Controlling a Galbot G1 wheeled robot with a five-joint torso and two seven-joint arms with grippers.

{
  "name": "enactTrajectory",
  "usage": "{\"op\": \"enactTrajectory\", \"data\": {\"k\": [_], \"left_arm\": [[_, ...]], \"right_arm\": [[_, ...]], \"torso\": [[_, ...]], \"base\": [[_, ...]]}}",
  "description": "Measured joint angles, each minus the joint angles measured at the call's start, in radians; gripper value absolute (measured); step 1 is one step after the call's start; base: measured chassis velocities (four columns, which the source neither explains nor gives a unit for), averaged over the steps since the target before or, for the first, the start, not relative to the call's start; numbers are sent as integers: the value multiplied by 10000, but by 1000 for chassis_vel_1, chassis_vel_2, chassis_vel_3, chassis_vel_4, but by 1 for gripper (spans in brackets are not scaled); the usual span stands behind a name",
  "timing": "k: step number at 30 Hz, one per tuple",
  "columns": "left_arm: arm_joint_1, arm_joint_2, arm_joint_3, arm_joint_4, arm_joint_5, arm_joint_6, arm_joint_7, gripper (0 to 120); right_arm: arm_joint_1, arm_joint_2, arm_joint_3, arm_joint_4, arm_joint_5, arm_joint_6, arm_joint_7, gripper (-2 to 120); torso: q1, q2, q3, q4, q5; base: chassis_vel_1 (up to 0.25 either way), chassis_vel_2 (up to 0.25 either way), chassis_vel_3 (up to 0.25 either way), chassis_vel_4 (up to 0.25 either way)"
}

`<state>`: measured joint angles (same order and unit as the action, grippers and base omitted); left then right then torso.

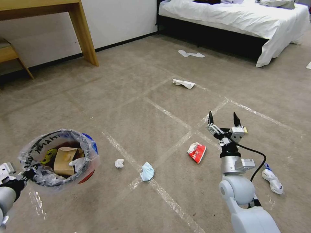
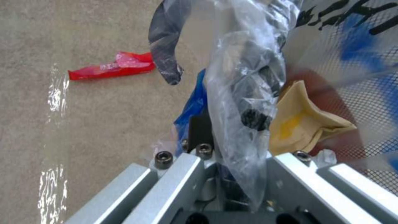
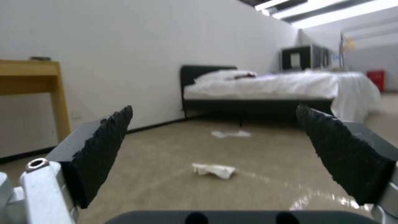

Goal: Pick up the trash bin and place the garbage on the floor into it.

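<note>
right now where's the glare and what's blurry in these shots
Head view: sharp, tape lines on the floor shine mildly. Left wrist view: bright glare on tape, trash bin bag smeared, close. Right wrist view: soft throughout, bed hazy, right tool fingers near and blurred.

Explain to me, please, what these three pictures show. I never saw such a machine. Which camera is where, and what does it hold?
It is a wheeled robot with two arms. One picture looks down from its head; the other two come from cameras on its wrists. The left gripper is shut on the rim of the trash bin, held above the floor; a brown paper bag is already inside. The right gripper is open and empty, above the carpet. Still on the floor: a red wrapper, a light-blue mask, a small tissue, a white paper and a crumpled plastic wrapper.
</note>
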<state>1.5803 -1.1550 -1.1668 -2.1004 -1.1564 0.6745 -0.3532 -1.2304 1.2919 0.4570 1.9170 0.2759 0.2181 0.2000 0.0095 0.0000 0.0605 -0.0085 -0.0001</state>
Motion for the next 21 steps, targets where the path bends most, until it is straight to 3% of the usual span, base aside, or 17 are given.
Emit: {"op": "enactTrajectory", "data": {"k": [3,4,5,7,8,10,12,14,21], "left_arm": [[-35,0,6,40,2,-2,-5,0],[-62,9,9,84,5,-2,-14,0],[-62,9,9,84,5,-2,-14,0],[-100,35,23,132,9,-4,-33,0],[-100,35,23,132,9,-4,-33,0],[-145,36,64,214,34,-6,-44,0],[-148,27,75,238,55,-8,-46,0],[-153,-4,137,308,119,-17,-49,0],[-184,-74,215,339,189,-31,-48,0]], "right_arm": [[395,-85,-205,-184,483,-775,629,100],[808,-171,-413,-350,1289,-1976,1508,100],[808,-171,-413,-350,1289,-1976,1508,100],[1271,-259,-683,-639,2450,-3624,2725,100],[1271,-259,-683,-639,2450,-3624,2725,100],[1945,-238,-967,-1420,4229,-5258,4052,100],[2099,-202,-1015,-1649,4711,-5510,4282,100],[2858,8,-1219,-2976,6180,-6066,4933,100],[4539,668,-1681,-5769,7125,-6306,5308,100]], "torso": [[0,0,0,1,0],[0,0,1,4,-1],[0,0,1,4,-1],[0,0,1,4,0],[0,0,1,4,0],[0,0,1,3,0],[1,0,1,2,-1],[0,0,1,3,-1],[0,-1,2,3,-1]], "base": [[0,0,0,0],[0,0,0,0],[0,0,0,0],[0,0,0,0],[0,0,0,0],[0,0,0,0],[0,0,0,0],[0,0,0,0],[0,0,0,0]]}}
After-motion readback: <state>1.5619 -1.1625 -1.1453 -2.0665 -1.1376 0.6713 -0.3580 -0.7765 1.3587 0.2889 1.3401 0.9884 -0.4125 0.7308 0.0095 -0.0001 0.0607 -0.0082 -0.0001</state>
